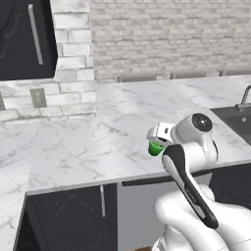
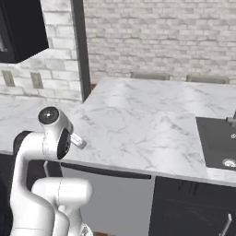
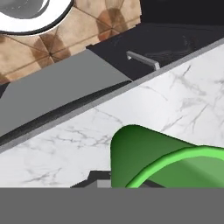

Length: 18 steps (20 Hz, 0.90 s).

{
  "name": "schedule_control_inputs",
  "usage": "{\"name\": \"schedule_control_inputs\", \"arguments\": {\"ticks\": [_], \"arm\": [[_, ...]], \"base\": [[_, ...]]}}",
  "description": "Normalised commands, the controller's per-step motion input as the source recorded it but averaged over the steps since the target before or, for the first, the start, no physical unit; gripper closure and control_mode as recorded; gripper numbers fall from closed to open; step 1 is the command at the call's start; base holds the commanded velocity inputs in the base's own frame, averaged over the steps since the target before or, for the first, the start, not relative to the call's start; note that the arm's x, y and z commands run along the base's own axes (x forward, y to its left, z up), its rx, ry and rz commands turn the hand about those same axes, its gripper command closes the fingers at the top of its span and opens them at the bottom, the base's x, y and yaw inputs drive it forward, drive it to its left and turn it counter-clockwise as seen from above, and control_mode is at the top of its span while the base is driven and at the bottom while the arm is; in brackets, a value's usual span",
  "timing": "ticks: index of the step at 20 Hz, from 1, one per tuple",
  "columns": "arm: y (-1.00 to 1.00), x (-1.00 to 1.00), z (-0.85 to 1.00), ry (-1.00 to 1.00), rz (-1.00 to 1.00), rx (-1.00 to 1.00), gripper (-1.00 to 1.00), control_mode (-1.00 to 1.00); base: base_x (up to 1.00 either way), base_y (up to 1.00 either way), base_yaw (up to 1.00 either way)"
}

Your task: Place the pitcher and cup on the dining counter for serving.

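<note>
The small bright green tapered plastic cup (image 3: 162, 164) (plain, glossy, no label or writing) is clamped in the white two-finger gripper (image 1: 158, 142), carried above the front edge of the white grey-veined marble counter (image 1: 98, 132), near the dark sink (image 1: 235, 120).

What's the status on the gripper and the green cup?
Gripper shut on small bright green tapered cup, above white grey-veined marble counter. Cup fills lower hand view. Nothing blocking on the marble ahead.
</note>
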Motion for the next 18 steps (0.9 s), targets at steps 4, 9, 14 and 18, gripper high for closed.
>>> {"name": "schedule_control_inputs", "arguments": {"ticks": [4, 9, 14, 18], "arm": [[0.0, 0.0, 0.0, 0.0, 0.0, 0.0, 1.0, 1.0], [0.0, 0.0, 0.0, 0.0, 0.0, 0.0, 1.0, 1.0], [0.0, 0.0, 0.0, 0.0, 0.0, 0.0, 1.0, 1.0], [0.0, 0.0, 0.0, 0.0, 0.0, 0.0, 1.0, 1.0]], "base": [[-0.7, -0.97, -0.15], [-0.15, -1.0, -0.24], [0.0, -1.0, -0.23], [0.0, -1.0, -0.21]]}}
